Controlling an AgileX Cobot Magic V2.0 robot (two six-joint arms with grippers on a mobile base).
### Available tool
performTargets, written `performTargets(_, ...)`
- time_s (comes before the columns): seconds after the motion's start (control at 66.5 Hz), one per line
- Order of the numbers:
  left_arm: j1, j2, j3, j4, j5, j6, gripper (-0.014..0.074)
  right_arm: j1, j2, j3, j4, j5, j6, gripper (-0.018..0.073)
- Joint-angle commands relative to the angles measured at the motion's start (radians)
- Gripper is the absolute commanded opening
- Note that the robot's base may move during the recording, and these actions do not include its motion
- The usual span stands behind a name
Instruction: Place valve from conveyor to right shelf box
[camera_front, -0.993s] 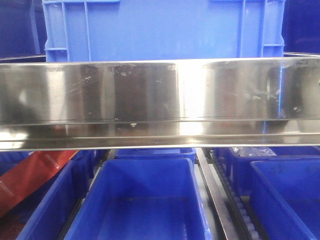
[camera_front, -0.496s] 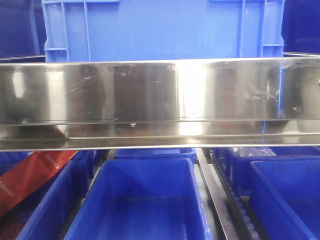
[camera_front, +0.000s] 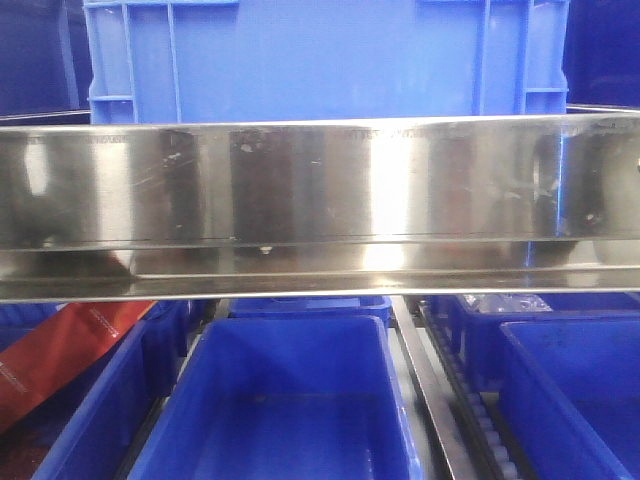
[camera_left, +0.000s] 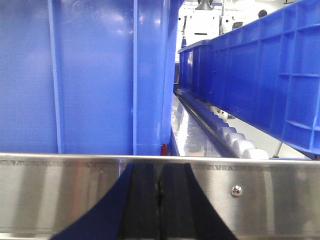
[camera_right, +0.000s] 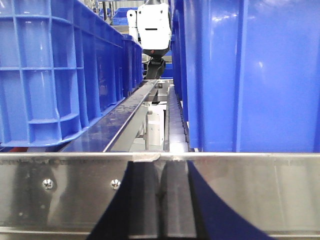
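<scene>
No valve and no conveyor show in any view. In the left wrist view my left gripper (camera_left: 159, 172) is shut, its black pads pressed together with nothing between them, close in front of a steel shelf rail (camera_left: 60, 195). My right gripper (camera_right: 161, 167) is likewise shut and empty against the same kind of rail (camera_right: 250, 195). The front view shows blue shelf boxes on the lower level: one in the middle (camera_front: 290, 400) and one at the right (camera_front: 575, 390). Which of them is the right shelf box I cannot tell.
A large blue crate (camera_front: 330, 60) stands on the upper shelf behind the steel rail (camera_front: 320, 210). Roller tracks (camera_front: 480, 420) run between the lower boxes. A red strip (camera_front: 70, 345) lies at the lower left. Tall blue bin walls (camera_left: 90, 75) (camera_right: 260, 75) stand behind both rails.
Only the reflections on the steel rail shift slightly to the right. The boxes and the view stay as they were.
</scene>
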Motion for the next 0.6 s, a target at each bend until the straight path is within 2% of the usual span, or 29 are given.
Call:
performTargets(0.0, 0.004, -0.005, -0.001, -0.007, -0.012, 0.003, -0.0111, -0.006, -0.008, 0.0, -0.002, -0.015, 0.0, -0.0162)
performTargets(0.587, 0.004, -0.005, -0.001, -0.007, -0.012, 0.003, -0.0111, -0.006, -0.008, 0.0, -0.002, -0.015, 0.0, -0.0162)
